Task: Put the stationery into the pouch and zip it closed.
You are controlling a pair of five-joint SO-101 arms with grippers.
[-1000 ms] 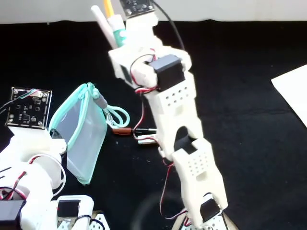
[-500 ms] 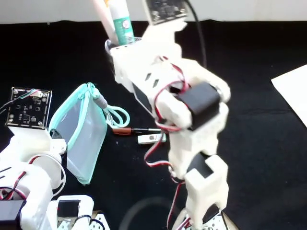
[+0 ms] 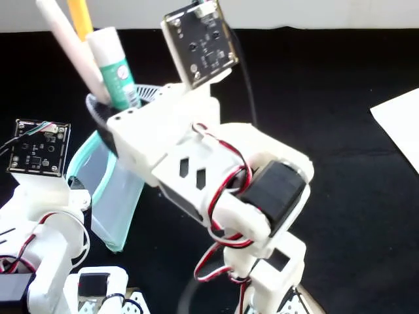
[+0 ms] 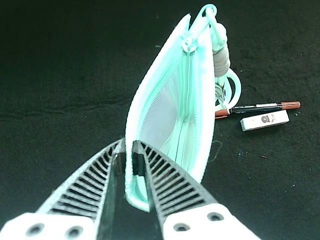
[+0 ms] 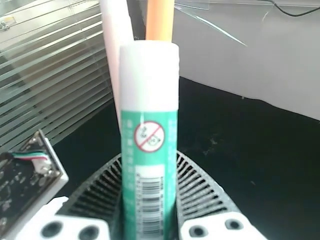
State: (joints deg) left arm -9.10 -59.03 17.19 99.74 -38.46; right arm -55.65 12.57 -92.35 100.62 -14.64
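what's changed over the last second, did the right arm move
The right gripper, shut on the glue stick, white pen and orange pencil, swung nearer the camera and leftward, to above the pouch. The left gripper stayed clamped on the pouch's edge, and the pouch kept its place, unzipped.

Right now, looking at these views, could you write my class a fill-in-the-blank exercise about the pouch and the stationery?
The left end effector grips the mint pouch, whose zip is ____. The right end effector holds a glue stick with a ____ label. A pen and a white eraser lie on the ____ table.
Missing words: open, green, black.
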